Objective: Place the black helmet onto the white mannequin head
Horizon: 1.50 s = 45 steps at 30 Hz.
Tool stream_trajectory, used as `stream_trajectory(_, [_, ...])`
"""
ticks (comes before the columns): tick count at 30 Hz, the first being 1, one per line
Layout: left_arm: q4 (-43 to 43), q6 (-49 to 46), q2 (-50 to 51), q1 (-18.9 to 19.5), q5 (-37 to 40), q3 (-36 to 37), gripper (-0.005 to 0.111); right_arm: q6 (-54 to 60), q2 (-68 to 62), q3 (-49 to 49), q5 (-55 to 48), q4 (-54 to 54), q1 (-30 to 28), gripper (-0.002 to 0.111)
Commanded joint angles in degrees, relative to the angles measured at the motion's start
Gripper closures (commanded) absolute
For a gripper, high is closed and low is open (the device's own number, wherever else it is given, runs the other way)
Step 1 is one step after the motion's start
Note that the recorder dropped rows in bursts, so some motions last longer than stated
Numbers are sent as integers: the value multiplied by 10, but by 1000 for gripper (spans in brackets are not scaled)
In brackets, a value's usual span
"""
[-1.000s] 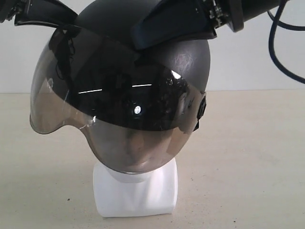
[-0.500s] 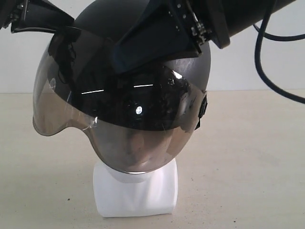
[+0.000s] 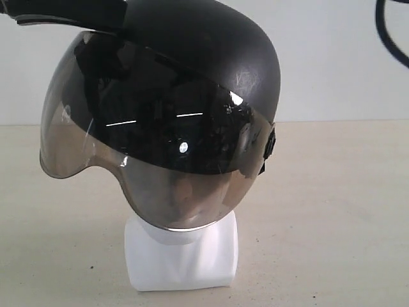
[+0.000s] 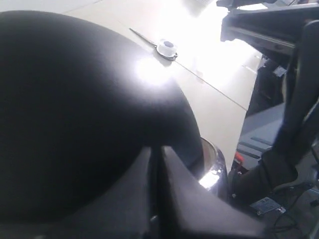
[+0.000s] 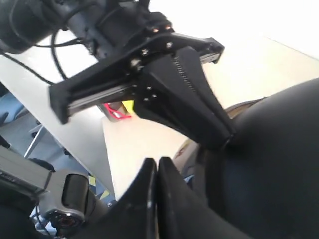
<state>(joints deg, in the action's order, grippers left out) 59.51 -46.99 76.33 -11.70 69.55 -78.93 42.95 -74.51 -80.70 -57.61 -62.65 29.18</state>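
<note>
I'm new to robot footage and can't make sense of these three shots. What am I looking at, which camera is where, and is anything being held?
It is a robot with two arms, each ending in a two-fingered gripper. The wide shot comes from a camera off the arms. It shows a black helmet with a tinted visor sitting over a white mannequin head, which stands on a pale table. The other two shots come from cameras on the wrists. In the left wrist view, the left gripper has its fingers together, tips against the helmet's shell. In the right wrist view, the right gripper is also closed, with nothing between its fingers, and you see the other arm's gripper touching the helmet. Neither grips anything.
</note>
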Motion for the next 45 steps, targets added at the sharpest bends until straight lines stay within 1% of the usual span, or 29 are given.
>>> stream_trajectory(1, [-9, -11, 18, -2, 4, -1, 102, 11, -32, 0, 5, -5, 1, 108])
stream_trajectory(5, [-33, 1, 21, -2, 4, -1, 102, 14, -53, 0, -9, -2, 1, 108])
stream_trajectory(8, [-48, 10, 21, -2, 4, -1, 102, 10, -62, 0, -39, -3, 1, 108])
stream_trajectory(12, [-49, 10, 21, -2, 4, -1, 102, -10, -69, 0, -72, 8, 1, 108])
stream_trajectory(19, [-49, 10, 21, -2, 4, -1, 102, -25, -69, 0, -97, 19, 1, 108])
stream_trajectory(25, [-49, 10, 21, -2, 4, -1, 102, -13, -66, 0, -81, 12, 1, 108])
stream_trajectory(28, [-49, 10, 21, -2, 4, -1, 102, 2, -56, -2, -39, -10, 0, 108])
stream_trajectory(33, [-49, 10, 21, -2, 4, -1, 102, 7, -61, -13, 22, -12, 0, 108])
stream_trajectory(35, [-49, 10, 21, -2, 4, -1, 102, 7, -71, -13, 17, -10, 0, 108])
stream_trajectory(42, [-49, 10, 21, -2, 4, -1, 102, -8, -106, -12, -56, -8, 0, 108])
stream_trajectory(45, [-49, 10, 21, -2, 4, -1, 102, -13, -109, -12, -63, 7, 2, 108])
